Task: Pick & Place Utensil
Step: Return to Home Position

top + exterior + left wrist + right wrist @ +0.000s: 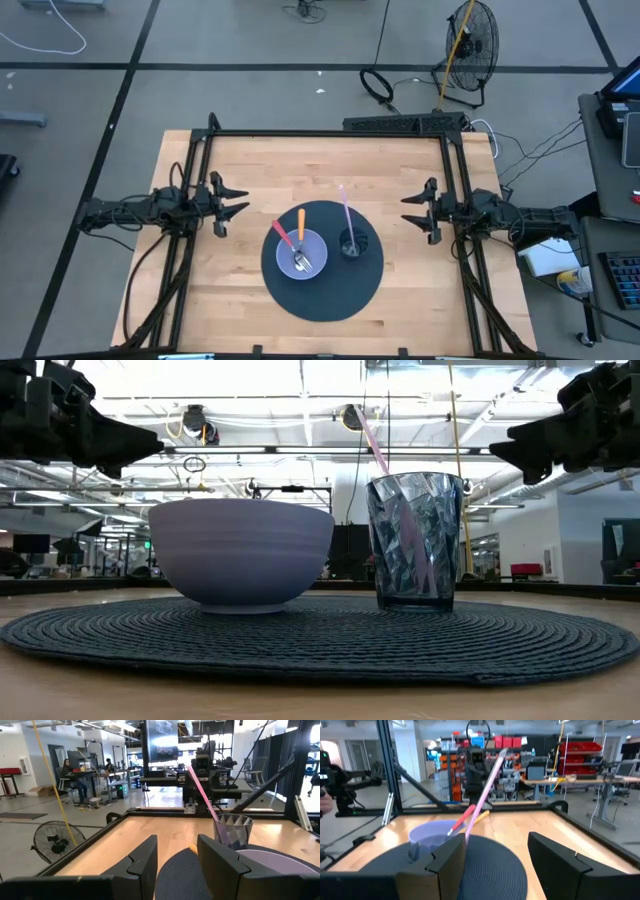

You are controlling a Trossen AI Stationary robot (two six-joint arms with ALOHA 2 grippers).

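I read this job as all but finished, with only the parking of the arms left to confirm. The round dark mat (322,292) lies on the table (260,160) midway along its front edge, and everything I was asked to place sits on it. The purple bowl (300,252) is on the mat's left half, with the pink fork (281,233) and an orange utensil (301,225) leaning out over its rim. I see something silvery inside too, but I cannot tell what it is. Just beside the bowl, on its right, the blue cup (350,243) stands upright, apart from the bowl, with the pink straw (345,208) tilted in it. The left gripper (240,200) hovers above the table near the left edge, about midway along it, well apart from the mat. Its 2 fingers are spread with nothing between them, which the left wrist view confirms. The right gripper (405,210) mirrors it near the right edge, jaws parted wide and empty. Both arms look folded close to their bases, so I judge the return home nearly complete; nothing on the mat needs another touch from me
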